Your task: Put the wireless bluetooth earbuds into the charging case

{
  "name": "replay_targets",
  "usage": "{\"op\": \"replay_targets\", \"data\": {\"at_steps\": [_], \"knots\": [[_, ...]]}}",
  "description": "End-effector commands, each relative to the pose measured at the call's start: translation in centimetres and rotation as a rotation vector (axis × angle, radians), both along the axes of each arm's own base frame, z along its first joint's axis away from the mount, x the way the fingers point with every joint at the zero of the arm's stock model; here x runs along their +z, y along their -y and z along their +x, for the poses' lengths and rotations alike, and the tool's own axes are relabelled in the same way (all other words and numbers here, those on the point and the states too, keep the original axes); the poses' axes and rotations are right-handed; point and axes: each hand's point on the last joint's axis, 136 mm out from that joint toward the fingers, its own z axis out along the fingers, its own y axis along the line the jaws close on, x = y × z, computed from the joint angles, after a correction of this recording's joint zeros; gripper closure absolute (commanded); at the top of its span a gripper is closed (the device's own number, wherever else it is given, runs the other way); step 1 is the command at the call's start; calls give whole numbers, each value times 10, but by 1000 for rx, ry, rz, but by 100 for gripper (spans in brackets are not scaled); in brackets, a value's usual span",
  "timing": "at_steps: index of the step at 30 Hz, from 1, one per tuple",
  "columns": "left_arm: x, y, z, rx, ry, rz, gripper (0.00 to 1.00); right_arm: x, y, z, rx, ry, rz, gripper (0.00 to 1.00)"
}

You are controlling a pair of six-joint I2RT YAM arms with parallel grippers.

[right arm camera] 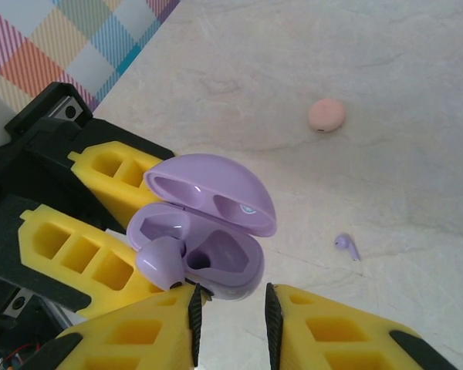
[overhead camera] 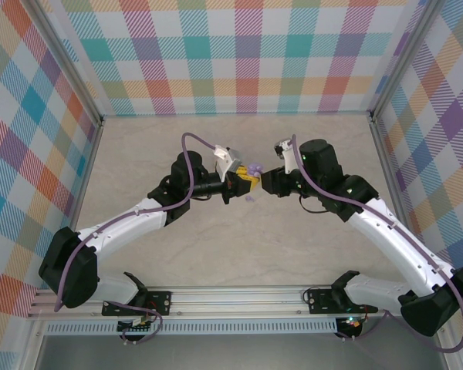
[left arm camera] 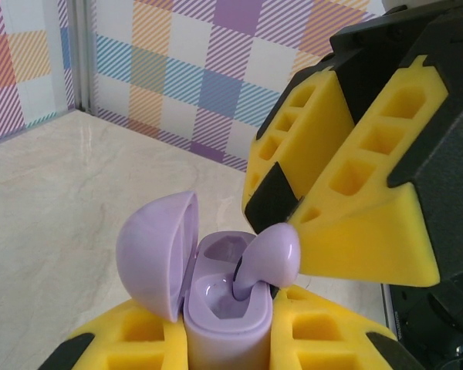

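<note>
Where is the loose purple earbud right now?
In the right wrist view, the loose lilac earbud lies on the table, right of the open lilac charging case.

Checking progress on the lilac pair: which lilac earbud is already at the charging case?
The lilac earbud with its stem in a socket of the open lilac case; the other lilac earbud lies loose on the table, apart from the case.

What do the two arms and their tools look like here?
The left arm and right arm have white links, black joints and a lilac cable each. The left tool and right tool carry yellow wedge fingers with hollow cells and black pads.
</note>
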Motion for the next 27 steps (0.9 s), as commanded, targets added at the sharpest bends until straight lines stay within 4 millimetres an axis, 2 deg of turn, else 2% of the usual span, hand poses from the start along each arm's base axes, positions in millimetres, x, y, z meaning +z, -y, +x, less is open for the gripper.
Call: {"op": "replay_targets", "data": {"at_steps": [1, 15, 27], "knots": [[27, 5, -9, -44, 66, -42, 97, 21, -12, -5, 71, 32, 52, 69], [17, 12, -18, -108, 76, 14, 98, 17, -22, -6, 120, 2, 58, 68], [8, 11, -22, -107, 126, 75, 98, 15, -24, -5, 122, -21, 51, 64]]}}
